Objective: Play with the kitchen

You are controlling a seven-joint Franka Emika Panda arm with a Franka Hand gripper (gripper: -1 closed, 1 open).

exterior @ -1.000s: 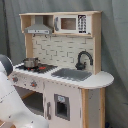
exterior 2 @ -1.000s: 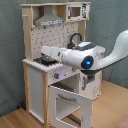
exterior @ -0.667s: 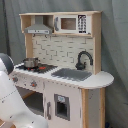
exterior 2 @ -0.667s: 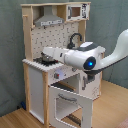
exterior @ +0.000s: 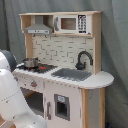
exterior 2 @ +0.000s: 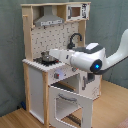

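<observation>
So the biggest thing I see is the kitchen (exterior: 62,75), a tall toy one of white panels and pale wood, standing on a wood floor (exterior 2: 107,107) in front of a grey curtain (exterior: 115,40) in both exterior views. In the second exterior view my white robot arm (exterior 2: 92,59) comes in from the second exterior view's right and reaches across the front of the kitchen, with a blue light glowing on it. In the first exterior view the arm fills the bottom corner on the first exterior view's left. The oven door (exterior 2: 70,102) hangs open, swung out from the front. Up top sit a grey range hood (exterior: 37,29) and a little microwave (exterior: 70,23). The grey sink (exterior: 71,74) is set in the counter, with a black faucet (exterior: 83,59) curling behind it. Beside the sink is the black and red hob (exterior: 36,67), and a small silver pot (exterior: 30,62) stands on it. My gripper (exterior 2: 50,53) is just above the pot, but I cannot tell if its fingers are open or closed, or if it holds anything.
</observation>
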